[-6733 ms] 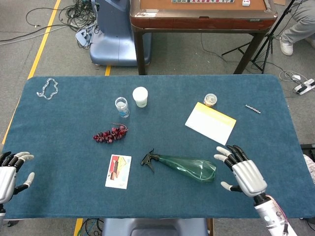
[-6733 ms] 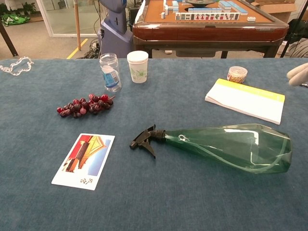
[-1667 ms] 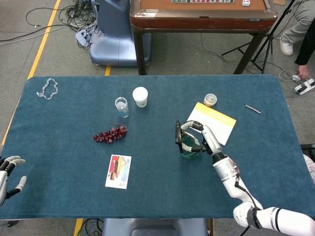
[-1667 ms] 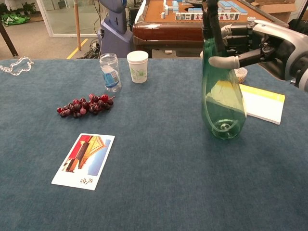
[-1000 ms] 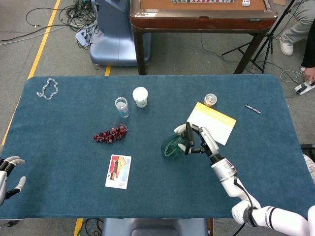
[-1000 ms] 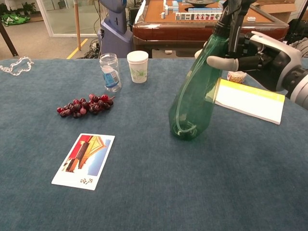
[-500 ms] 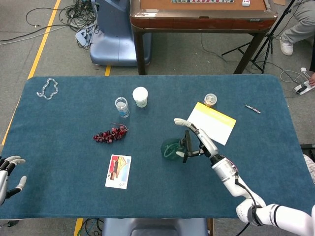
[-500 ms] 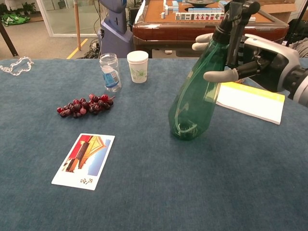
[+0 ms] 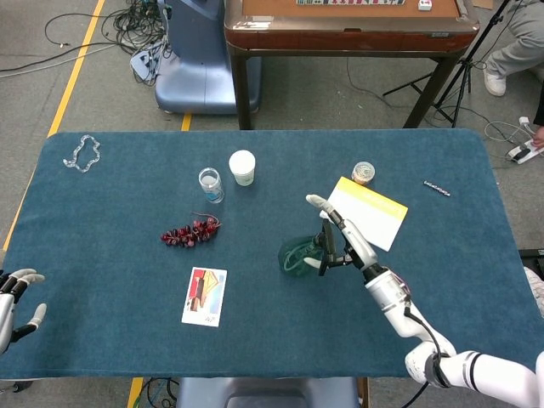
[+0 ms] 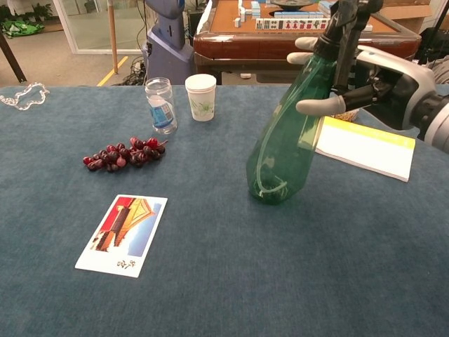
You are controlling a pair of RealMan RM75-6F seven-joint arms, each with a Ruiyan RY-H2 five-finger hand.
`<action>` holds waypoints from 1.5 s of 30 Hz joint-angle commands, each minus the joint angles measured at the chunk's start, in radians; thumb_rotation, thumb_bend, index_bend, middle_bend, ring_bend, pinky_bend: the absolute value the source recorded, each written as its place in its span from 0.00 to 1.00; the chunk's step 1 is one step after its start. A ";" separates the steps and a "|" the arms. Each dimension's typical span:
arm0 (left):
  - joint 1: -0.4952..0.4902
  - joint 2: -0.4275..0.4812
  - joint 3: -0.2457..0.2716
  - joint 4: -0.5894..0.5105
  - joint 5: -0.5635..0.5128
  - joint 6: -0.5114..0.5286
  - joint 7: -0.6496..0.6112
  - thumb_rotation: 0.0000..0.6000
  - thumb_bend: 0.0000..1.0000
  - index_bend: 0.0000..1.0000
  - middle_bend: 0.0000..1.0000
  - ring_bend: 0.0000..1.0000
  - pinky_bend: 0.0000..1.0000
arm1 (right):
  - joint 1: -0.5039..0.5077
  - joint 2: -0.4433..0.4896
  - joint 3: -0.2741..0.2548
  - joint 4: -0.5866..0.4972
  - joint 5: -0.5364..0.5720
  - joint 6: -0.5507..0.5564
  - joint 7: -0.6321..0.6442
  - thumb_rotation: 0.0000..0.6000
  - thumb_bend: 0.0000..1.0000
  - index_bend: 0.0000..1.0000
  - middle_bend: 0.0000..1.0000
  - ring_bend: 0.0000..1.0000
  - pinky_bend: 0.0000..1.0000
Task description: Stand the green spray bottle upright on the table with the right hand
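Observation:
The green spray bottle (image 9: 297,253) (image 10: 287,147) has its base on the blue table, near the middle. It tilts to the right, and its black trigger head leans into my right hand (image 9: 344,242) (image 10: 379,77). That hand cradles the bottle's neck: the thumb lies across the front of it and a finger reaches behind the top, while the other fingers are spread. My left hand (image 9: 13,297) hovers above the table's near left edge with its fingers apart and nothing in them.
A yellow-edged white pad (image 9: 364,212) (image 10: 365,144) lies just right of the bottle, under my right hand. To the left lie red grapes (image 9: 190,231), a picture card (image 9: 204,296), a clear jar (image 9: 211,183) and a white cup (image 9: 242,167). A small clear round tub sits behind the pad.
Earlier the bottle lay on its side. My right hand lifted it, set its base down further left, and over the last second spread its fingers while the bottle stayed tilted.

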 commanded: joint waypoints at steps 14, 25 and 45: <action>-0.001 -0.003 0.001 -0.001 -0.004 -0.003 0.007 1.00 0.36 0.34 0.26 0.24 0.13 | 0.029 0.023 0.027 -0.014 0.039 -0.047 -0.048 1.00 0.00 0.00 0.03 0.00 0.00; 0.003 -0.005 0.003 0.001 -0.004 0.003 0.005 1.00 0.36 0.34 0.26 0.24 0.12 | 0.031 0.061 0.025 -0.054 0.027 -0.044 -0.083 1.00 0.00 0.00 0.03 0.00 0.00; -0.011 -0.010 -0.001 0.013 0.006 -0.009 -0.003 1.00 0.36 0.34 0.26 0.24 0.13 | -0.173 0.365 -0.096 -0.302 0.121 0.135 -0.793 1.00 0.08 0.06 0.15 0.03 0.00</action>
